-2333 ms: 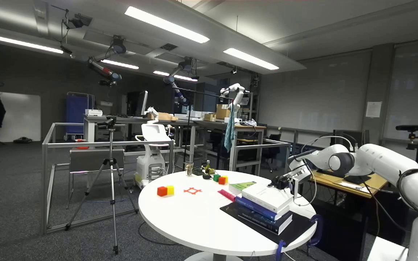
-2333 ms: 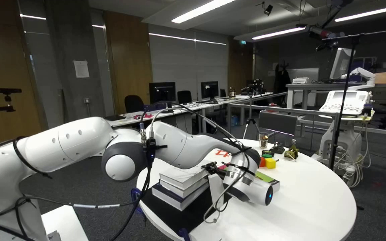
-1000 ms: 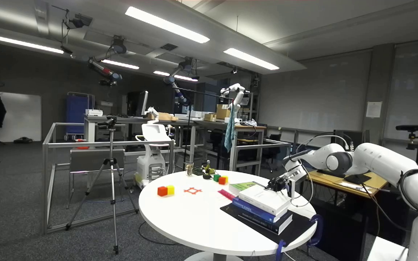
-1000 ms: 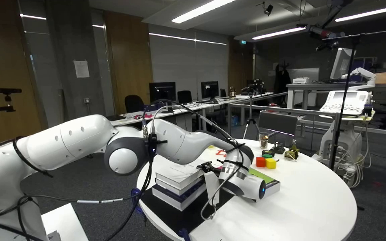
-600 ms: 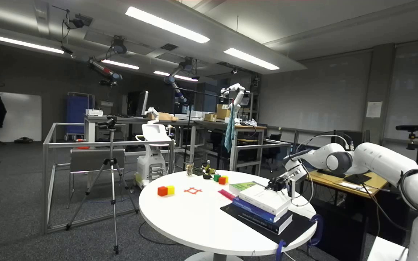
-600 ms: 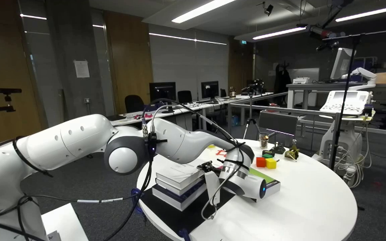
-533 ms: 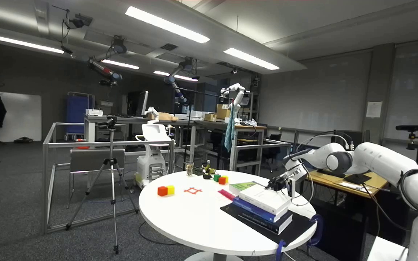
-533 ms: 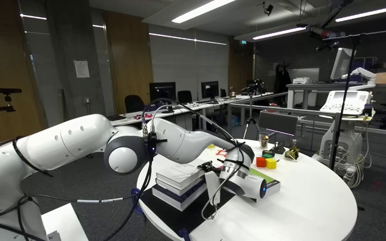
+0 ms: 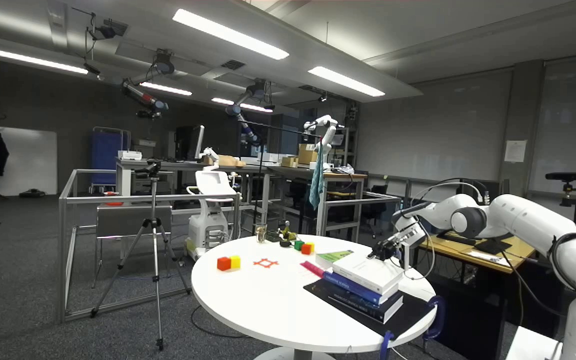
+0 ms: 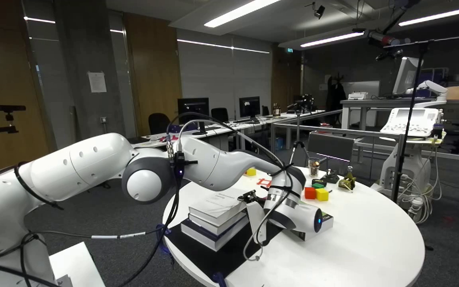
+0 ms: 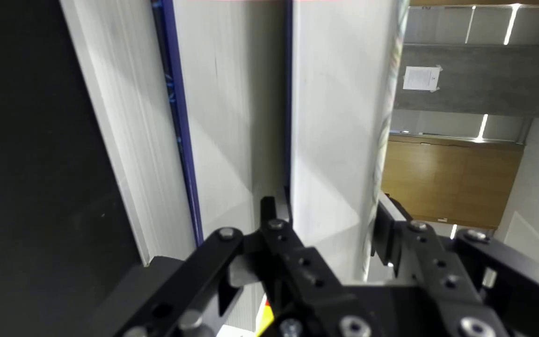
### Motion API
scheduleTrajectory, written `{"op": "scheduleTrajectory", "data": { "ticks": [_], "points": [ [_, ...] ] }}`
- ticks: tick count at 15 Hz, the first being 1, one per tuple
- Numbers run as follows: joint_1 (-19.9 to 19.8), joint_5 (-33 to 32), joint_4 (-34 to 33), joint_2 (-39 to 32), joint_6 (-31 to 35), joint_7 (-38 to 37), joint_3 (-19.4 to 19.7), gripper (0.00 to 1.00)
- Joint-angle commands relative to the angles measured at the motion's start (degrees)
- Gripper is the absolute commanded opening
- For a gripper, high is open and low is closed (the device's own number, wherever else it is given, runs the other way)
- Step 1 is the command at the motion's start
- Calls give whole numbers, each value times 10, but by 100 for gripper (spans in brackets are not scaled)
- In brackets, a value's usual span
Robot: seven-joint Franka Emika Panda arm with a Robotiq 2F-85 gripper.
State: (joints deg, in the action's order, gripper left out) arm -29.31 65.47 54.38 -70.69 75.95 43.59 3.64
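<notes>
My gripper (image 11: 332, 213) is at the edge of the top white book (image 11: 339, 117) of a stack. In the wrist view one finger sits in the seam below this book and the other lies against its upper cover. The jaws look shut on the book. The gripper also shows in both exterior views (image 9: 377, 251) (image 10: 247, 196), at the book's side facing the arm. Below lie a blue book (image 9: 350, 286) and a dark blue book (image 9: 358, 303). The stack stands on a black mat (image 9: 413, 312). The finger in the seam is hidden in both exterior views.
A green book (image 9: 332, 257) lies behind the stack on the round white table (image 9: 248, 300). Red and yellow cubes (image 9: 223, 263), more cubes (image 9: 307, 248), a red frame (image 9: 265, 263) and a glass (image 9: 260, 233) stand farther off. Blue clamps (image 9: 437, 317) grip the table edge.
Over the last half second my gripper, the top white book and the blue book have shifted slightly back. Earlier they had moved the opposite way. The bottom book stayed.
</notes>
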Motion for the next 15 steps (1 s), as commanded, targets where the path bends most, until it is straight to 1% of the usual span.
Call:
{"op": "scheduleTrajectory", "data": {
  "ticks": [1,2,3,4,5,6,7,15],
  "points": [
    [-1,4,47,50,10,-3,8,27],
    [0,5,48,52,11,-4,10,32],
    [1,5,50,54,13,-4,12,45],
    [2,5,50,55,14,-5,14,51],
    [2,5,51,57,14,-6,16,40],
    [2,4,50,57,14,-6,17,25],
    [2,5,49,57,14,-6,17,16],
    [-6,11,37,52,4,-17,15,16]
  ]
}}
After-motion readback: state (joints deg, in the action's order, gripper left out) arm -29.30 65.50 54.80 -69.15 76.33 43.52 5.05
